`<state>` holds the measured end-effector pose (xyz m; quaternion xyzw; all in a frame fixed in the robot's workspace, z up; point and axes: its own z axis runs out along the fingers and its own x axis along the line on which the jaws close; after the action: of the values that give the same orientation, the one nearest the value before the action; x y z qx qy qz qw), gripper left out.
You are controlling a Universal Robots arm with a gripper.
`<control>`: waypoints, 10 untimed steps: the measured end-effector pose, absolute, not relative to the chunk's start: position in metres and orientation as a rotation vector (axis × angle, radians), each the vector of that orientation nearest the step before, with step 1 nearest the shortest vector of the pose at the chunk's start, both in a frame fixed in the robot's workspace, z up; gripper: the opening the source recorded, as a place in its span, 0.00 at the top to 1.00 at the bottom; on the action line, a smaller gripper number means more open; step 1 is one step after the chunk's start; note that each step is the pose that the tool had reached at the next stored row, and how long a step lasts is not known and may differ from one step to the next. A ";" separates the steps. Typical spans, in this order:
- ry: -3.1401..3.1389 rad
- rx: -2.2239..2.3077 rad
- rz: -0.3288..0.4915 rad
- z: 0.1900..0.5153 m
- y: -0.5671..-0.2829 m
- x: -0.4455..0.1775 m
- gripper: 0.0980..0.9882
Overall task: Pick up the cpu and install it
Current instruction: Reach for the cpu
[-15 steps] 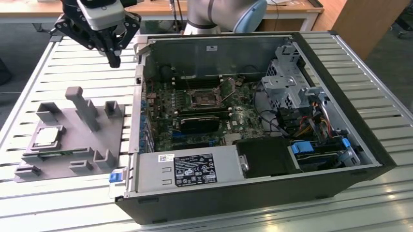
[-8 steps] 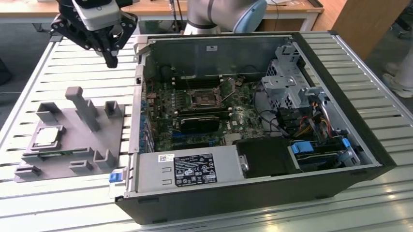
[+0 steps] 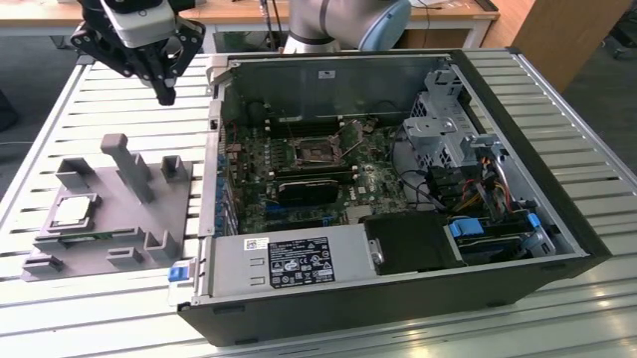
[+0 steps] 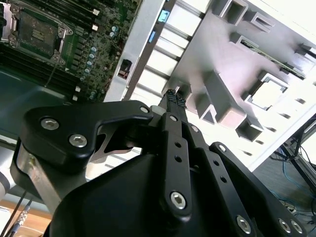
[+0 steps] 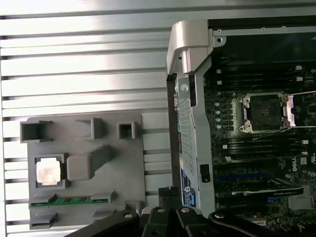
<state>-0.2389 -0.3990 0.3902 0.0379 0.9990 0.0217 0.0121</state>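
The black gripper is hovering closed and empty; the square silver-grey cpu is lying in the grey plastic tray.

Robotics lab or workshop bench: slatted aluminium table carrying an opened desktop computer case with bare motherboard and a grey fixture tray, robot arm at the far edge, wooden desks behind.

Open computer case on slatted metal table, motherboard inside, grey fixture tray just beside it
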 end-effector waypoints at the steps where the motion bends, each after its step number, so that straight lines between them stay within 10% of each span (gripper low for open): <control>1: 3.114 0.118 0.068 0.390 -0.399 -0.240 0.99; 10: 3.115 0.118 0.068 0.390 -0.399 -0.248 0.99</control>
<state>-0.2484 -0.3989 0.3899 0.0379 0.9990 0.0217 0.0121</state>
